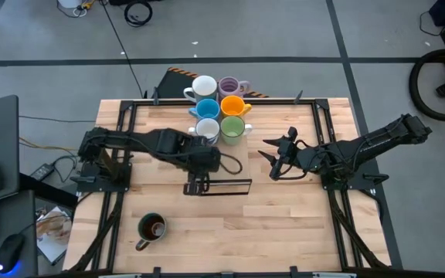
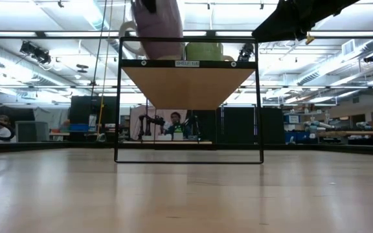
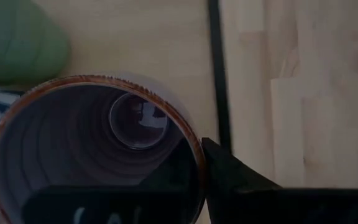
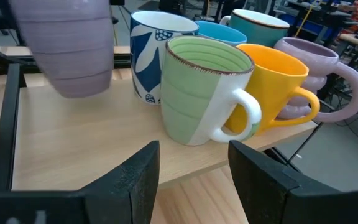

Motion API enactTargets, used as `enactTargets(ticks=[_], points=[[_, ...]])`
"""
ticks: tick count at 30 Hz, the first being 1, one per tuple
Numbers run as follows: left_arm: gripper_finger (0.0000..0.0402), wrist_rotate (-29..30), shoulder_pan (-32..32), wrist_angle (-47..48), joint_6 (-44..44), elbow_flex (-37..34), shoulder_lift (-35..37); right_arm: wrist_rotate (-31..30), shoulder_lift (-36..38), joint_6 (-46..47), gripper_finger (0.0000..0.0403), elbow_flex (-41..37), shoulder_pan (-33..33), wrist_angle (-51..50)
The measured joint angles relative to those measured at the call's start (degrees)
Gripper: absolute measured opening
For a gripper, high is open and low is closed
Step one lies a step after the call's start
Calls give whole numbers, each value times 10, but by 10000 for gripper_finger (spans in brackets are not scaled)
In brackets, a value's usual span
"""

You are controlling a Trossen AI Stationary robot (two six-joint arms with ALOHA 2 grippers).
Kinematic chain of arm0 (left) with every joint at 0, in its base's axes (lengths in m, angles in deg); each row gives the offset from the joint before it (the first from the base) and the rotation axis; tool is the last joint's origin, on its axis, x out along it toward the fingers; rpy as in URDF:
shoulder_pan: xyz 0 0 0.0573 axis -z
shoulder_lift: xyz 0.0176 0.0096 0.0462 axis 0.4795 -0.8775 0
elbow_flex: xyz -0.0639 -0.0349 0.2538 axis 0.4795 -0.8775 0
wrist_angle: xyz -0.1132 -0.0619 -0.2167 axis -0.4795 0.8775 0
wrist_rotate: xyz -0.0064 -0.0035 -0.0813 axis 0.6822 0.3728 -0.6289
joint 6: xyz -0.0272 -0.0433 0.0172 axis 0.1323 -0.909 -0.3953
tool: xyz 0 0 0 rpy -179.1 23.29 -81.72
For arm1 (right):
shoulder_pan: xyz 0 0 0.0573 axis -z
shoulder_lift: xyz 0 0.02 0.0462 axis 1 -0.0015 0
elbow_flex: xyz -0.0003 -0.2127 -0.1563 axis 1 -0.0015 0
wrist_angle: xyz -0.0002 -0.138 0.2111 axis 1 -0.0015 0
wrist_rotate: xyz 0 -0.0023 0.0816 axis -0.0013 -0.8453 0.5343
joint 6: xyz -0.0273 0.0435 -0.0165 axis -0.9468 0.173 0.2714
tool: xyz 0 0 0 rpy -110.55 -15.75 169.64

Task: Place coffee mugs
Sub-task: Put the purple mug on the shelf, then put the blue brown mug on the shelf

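Observation:
Several coffee mugs stand on a raised wooden shelf [image 4: 73, 149] at the table's far middle: white [image 1: 203, 86], lilac [image 1: 230, 86], blue [image 1: 207, 107], orange [image 1: 232, 105], blue-and-white patterned [image 4: 148, 53] and green [image 4: 201, 93]. My left gripper [image 3: 194, 155] is shut on another lilac mug [image 4: 67, 46] just above the shelf's near left part, beside the green mug. My right gripper [image 4: 194, 180] stands open to the right of the shelf, pointing at the mugs, with nothing between its fingers. A dark olive mug [image 1: 151, 228] rests on its base near the table's near left corner. My left gripper pinches the lilac mug's wall at the brown rim [image 3: 199, 149], one finger inside the mug and one finger [image 3: 229, 177] outside. The fingers come from above, slanting down. The mug hangs about upright, mouth up, its base [image 4: 73, 90] clear of the shelf board.
The shelf's black wire frame [image 1: 219, 186] reaches toward the table's middle, with posts [image 2: 117, 97] at its corners. There is free wooden tabletop [image 1: 284, 232] in front and to the right. People sit in the room beyond the table [image 2: 175, 122].

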Motion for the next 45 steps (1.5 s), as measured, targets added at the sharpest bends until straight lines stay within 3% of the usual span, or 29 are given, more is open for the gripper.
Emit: enactTargets(ticks=[4,22,34,45], points=[[29,-39,-17,2,7,0,-1,0,0,0,197,0,0,0],[35,-50,-26,15,29,0,-22,1,0,0,197,0,-4,0],[127,-21,-20,-1,32,0,-21,1,0,0,197,0,-11,0],[150,20,7,16,37,43,-18,0,0,2,197,0,-11,0]])
